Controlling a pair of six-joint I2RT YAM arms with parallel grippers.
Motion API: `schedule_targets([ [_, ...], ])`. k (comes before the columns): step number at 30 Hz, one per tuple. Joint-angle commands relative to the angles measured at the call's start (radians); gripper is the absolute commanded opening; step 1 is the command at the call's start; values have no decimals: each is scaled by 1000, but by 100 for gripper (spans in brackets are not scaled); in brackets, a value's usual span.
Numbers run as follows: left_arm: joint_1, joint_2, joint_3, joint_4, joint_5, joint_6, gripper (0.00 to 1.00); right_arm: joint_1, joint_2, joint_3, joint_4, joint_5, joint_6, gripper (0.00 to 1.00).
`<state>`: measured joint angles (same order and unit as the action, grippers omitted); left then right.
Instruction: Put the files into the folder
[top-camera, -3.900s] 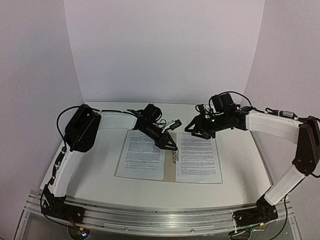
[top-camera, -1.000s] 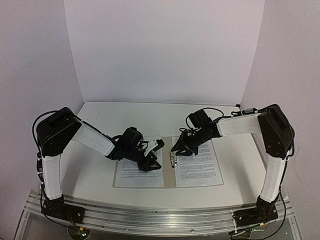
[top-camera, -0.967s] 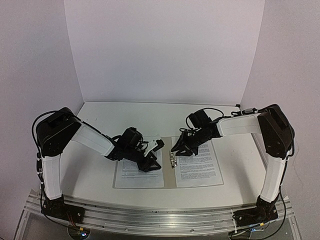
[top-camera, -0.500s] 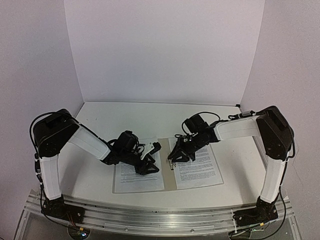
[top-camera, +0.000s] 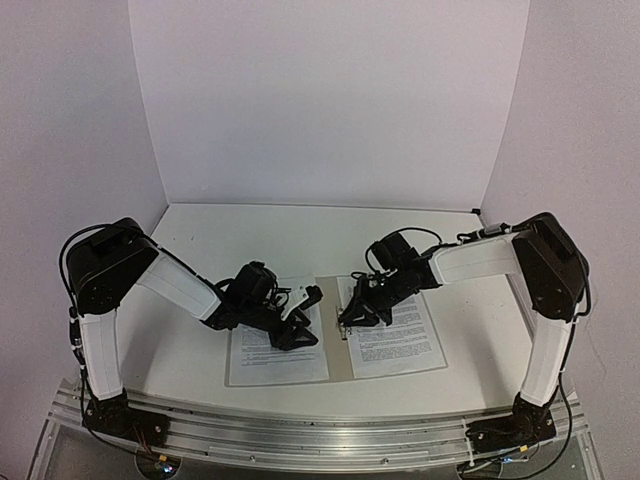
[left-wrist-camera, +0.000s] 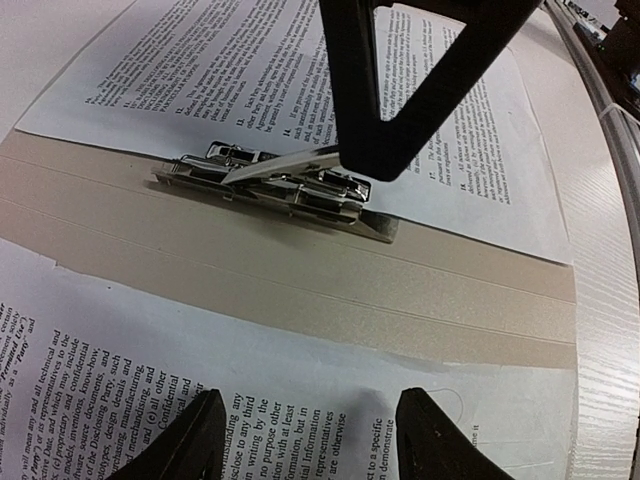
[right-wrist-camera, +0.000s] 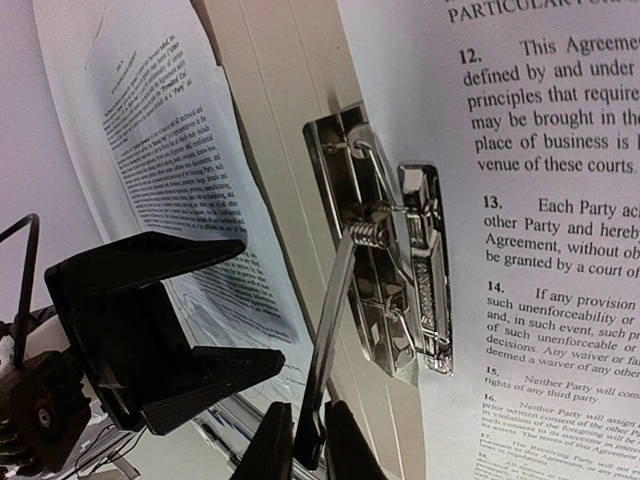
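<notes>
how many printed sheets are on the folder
2. The left sheet lies on the folder's left half, under the left gripper; the right sheet lies on its right half, beside the metal clip. More may be hidden underneath.

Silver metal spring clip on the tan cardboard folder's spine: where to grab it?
Best pinch the free end of the thin lever across its flat faces, from above: it stands raised off the silver metal spring clip, whose base lies flush on the tan cardboard folder.
</notes>
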<state>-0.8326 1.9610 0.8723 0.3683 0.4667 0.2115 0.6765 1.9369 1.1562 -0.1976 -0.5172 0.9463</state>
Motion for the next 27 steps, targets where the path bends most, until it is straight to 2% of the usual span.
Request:
schedule_targets([
  [1, -4, 26, -46, -139, -18, -8, 58, -1, -40, -66, -22, 48, -8, 9],
  [8, 5, 30, -46, -136, -18, -11, 58, -2, -36, -105, -25, 66, -44, 7],
  [13, 10, 35, -43, -138, -14, -12, 58, -2, -41, -120, -27, 77, -51, 22],
  [18, 14, 37, -41, -140, -10, -9, 58, -2, -63, -73, -47, 76, -70, 24],
  [23, 18, 36, -50, -129, -7, -2, 58, -2, -98, 7, -78, 75, -100, 32],
  [27, 18, 33, -56, -118, -4, -1, 58, -2, -105, 66, -85, 57, -118, 33],
])
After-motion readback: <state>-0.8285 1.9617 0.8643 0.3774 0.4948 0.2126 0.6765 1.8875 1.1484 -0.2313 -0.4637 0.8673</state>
